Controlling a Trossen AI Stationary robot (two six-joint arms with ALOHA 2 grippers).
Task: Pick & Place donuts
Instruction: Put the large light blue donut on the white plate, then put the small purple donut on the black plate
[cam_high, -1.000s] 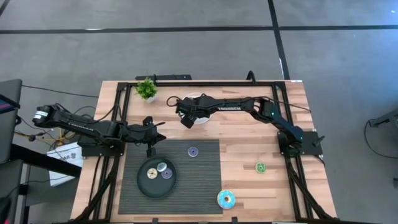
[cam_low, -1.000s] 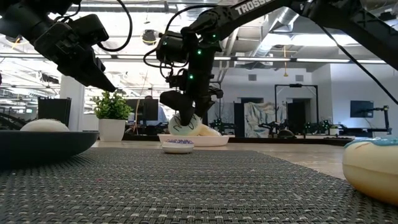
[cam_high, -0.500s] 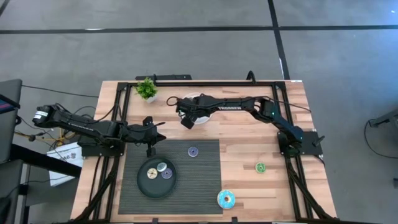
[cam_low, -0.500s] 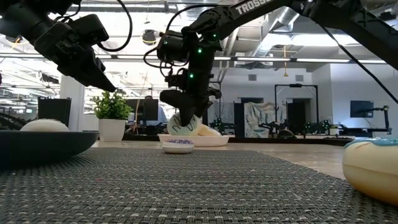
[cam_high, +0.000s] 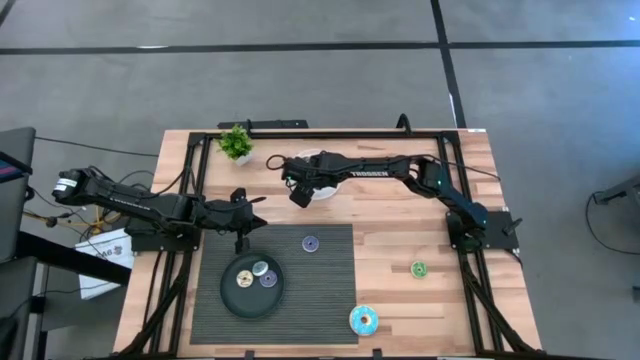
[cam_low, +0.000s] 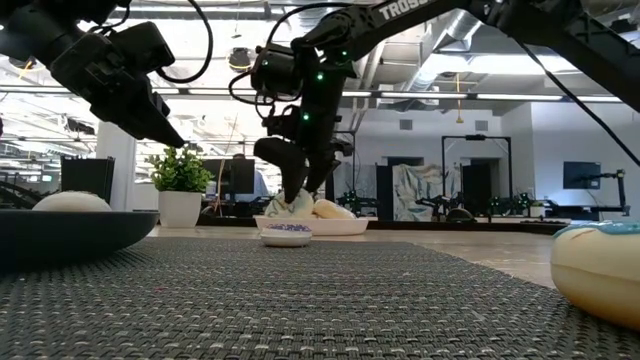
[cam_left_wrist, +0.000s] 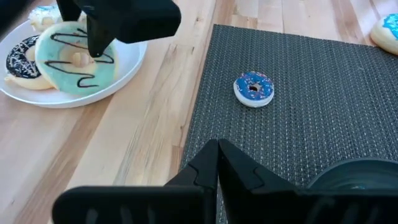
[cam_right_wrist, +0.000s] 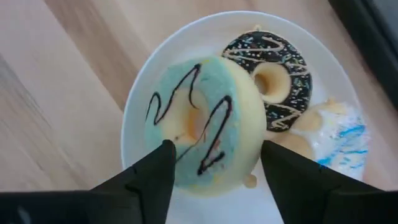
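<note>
The pale green donut (cam_right_wrist: 198, 124) with dark squiggles lies on the white plate (cam_right_wrist: 143, 93), leaning on the chocolate donut (cam_right_wrist: 278, 71) beside it. The right end effector (cam_right_wrist: 214, 163) hovers just above the plate, fingers spread either side of the green donut, gripping nothing. A small purple donut (cam_left_wrist: 254, 89) sits on the grey mat (cam_left_wrist: 323, 93) near the plate. The left end effector (cam_left_wrist: 217, 155), pinched closed and empty, hangs over the mat's edge.

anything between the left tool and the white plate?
No object: only bare wood and the mat's edge lie between the left tool and the white plate, per the left wrist view.
</note>
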